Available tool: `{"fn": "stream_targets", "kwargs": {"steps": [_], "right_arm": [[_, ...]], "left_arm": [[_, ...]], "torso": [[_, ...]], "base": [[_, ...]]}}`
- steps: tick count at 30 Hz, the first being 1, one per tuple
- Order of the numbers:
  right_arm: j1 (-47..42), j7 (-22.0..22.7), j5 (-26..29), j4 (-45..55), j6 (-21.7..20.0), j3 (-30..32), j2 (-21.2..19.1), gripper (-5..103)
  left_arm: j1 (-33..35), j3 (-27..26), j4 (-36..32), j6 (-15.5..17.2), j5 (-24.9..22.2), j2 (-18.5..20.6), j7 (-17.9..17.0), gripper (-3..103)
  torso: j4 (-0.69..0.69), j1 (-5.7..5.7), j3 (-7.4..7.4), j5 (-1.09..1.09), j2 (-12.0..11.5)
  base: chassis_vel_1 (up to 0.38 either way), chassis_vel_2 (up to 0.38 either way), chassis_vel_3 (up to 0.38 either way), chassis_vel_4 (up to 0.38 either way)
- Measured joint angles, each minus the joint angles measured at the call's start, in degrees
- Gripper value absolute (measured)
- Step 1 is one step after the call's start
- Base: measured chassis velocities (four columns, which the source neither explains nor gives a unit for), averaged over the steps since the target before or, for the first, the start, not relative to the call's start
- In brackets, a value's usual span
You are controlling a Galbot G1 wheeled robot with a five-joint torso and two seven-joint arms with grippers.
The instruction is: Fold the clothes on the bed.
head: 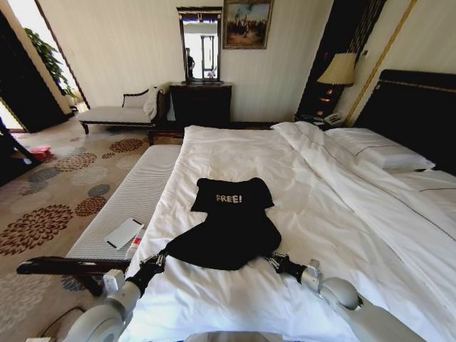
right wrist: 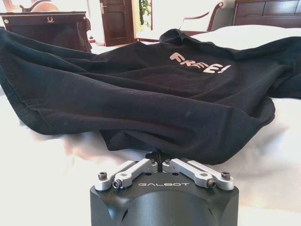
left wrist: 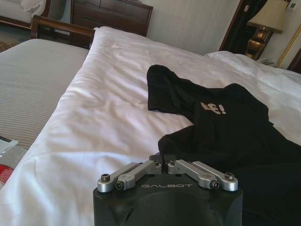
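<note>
The clothes (head: 231, 228), a black top with white "FREE!" lettering, lie in the middle of the bed (head: 235, 153) on its white duvet. The lower part is bunched and spreads wide toward me. My left gripper (head: 162, 258) is shut on the near left corner of the hem, and my right gripper (head: 273, 260) is shut on the near right corner. In the left wrist view the left gripper (left wrist: 164, 161) pinches the edge of the black top (left wrist: 225, 127). In the right wrist view the right gripper (right wrist: 159, 156) holds the black top (right wrist: 141, 94), whose hem drapes just above it.
A grey striped bench (head: 139, 192) stands against the bed's left side, with a white flat item (head: 122, 233) on it and a dark wooden rail (head: 64, 266) at its near end. Pillows (head: 385, 149) and a dark headboard (head: 420, 107) are at the right.
</note>
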Motion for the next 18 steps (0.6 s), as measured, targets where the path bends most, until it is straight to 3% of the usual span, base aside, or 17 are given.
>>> {"fn": "stream_targets", "kwargs": {"steps": [7,18], "right_arm": [[-2.94,-0.28,-0.51,1.98,0.58,2.99,-0.62,0],[-15.21,-1.01,-2.13,8.42,2.72,12.27,-1.08,0]], "left_arm": [[0.31,-0.01,0.29,-0.14,0.2,-0.53,0.32,0],[1.71,0.08,0.99,-0.9,1.05,-1.93,1.68,0]], "torso": [[0.01,0.0,0.0,0.0,0.0],[-0.01,0.0,0.0,-0.01,0.0]], "base": [[0.0,0.0,0.0,0.0],[0.0,0.0,0.0,0.0]]}}
